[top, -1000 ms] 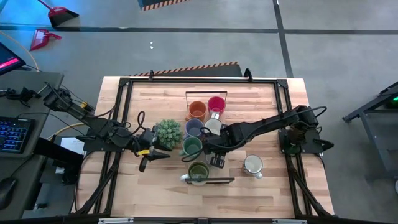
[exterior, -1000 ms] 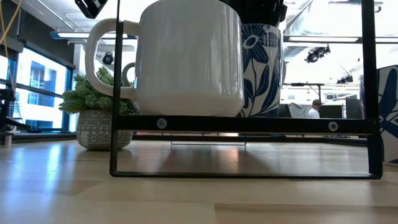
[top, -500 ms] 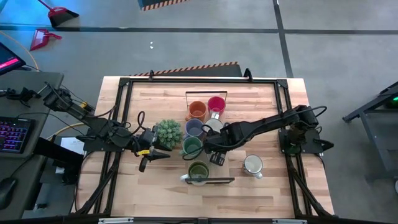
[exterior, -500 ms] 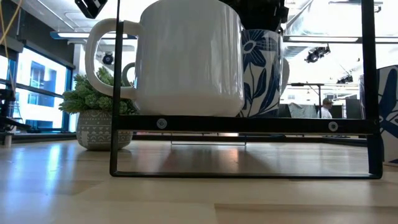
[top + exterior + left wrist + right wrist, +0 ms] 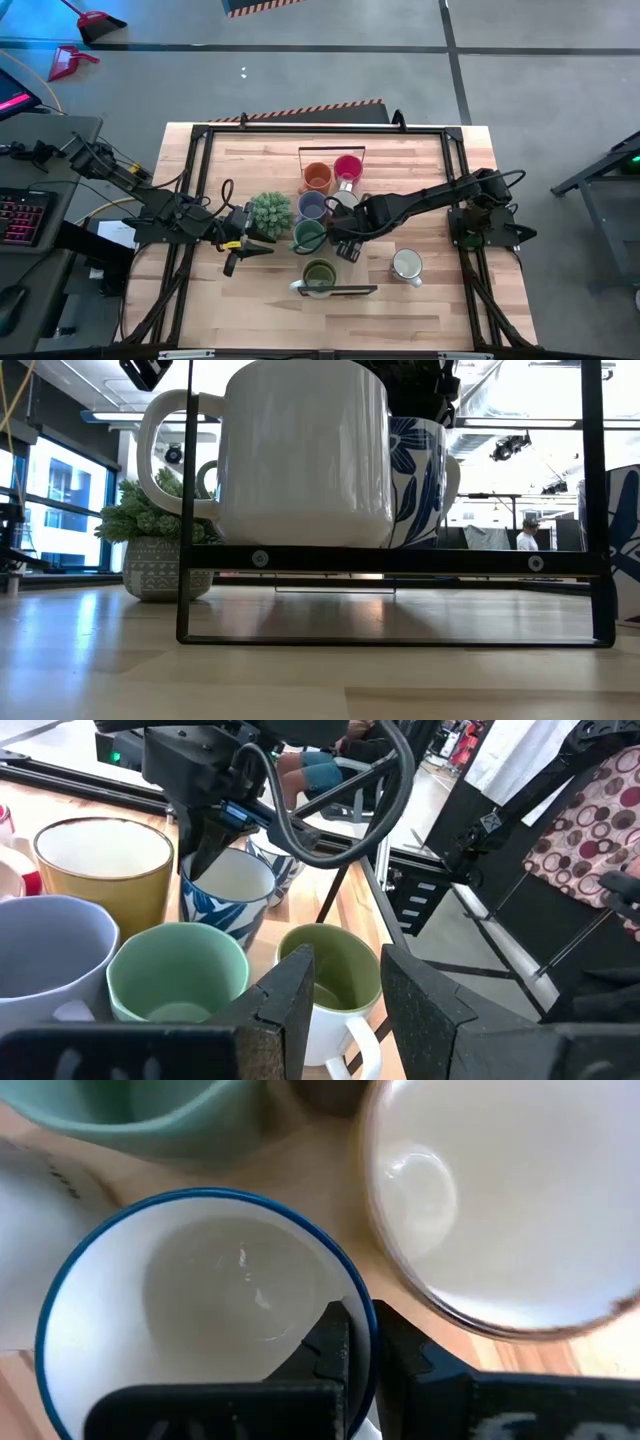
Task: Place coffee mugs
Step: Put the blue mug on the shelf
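While the mugs crowd together in the middle of the worktop (image 5: 420,170), the one that counts is the white mug with the blue flower pattern (image 5: 200,1320): a blue rim, a pale glazed inside, bold blue petals on its wall in the low view (image 5: 420,480). It sits among the others, just beside the teal-green mug (image 5: 309,235) and the cream mug with the brownish rim (image 5: 500,1200), with the orange mug (image 5: 317,177), the pink-red mug (image 5: 347,167) and the lavender-blue mug (image 5: 312,205) further back. Nearer the front edge stands the olive-green mug (image 5: 319,273) by a thin black wire frame (image 5: 345,290), and a white mug (image 5: 406,264) stands apart to the right.

Now the tools. The right tool (image 5: 358,1342) is pinched tight on that blue-rimmed mug's wall, one finger inside the rim and one outside, no gap to spare. The left tool (image 5: 345,985) hangs near the spiky potted plant (image 5: 269,214), its fingers a narrow way apart and gripping nothing, pointed at the olive-green mug.
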Robot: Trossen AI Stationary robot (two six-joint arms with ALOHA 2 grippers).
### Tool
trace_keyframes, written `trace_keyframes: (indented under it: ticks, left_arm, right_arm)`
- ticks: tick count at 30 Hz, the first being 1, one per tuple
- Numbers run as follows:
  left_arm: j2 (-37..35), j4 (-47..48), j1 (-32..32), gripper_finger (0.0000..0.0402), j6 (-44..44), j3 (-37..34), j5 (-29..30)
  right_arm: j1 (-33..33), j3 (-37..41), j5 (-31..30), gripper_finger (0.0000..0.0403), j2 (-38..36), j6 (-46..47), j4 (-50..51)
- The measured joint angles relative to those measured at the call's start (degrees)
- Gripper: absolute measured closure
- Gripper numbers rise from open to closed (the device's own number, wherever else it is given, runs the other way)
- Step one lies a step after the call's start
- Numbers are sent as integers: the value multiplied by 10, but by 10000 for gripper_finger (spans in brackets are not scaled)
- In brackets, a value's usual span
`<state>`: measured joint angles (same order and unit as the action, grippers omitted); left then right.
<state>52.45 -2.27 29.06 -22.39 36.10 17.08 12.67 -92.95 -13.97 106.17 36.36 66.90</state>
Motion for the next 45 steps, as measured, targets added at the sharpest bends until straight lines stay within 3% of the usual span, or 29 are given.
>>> trace_keyframes:
  ticks: [9, 24, 30, 45]
  left_arm:
    - [0, 0, 0, 296, 0, 0, 0]
    - [0, -1, 0, 296, -1, 0, 0]
    - [0, -1, 0, 296, -1, 0, 0]
    - [0, -1, 0, 296, -11, 0, 0]
  right_arm:
    - [-1, 0, -6, 399, 0, 9, 11]
    - [0, 1, -7, 312, 2, 9, 12]
    - [0, 1, 29, 309, 2, 7, 12]
    - [-8, -9, 18, 308, -37, 22, 20]
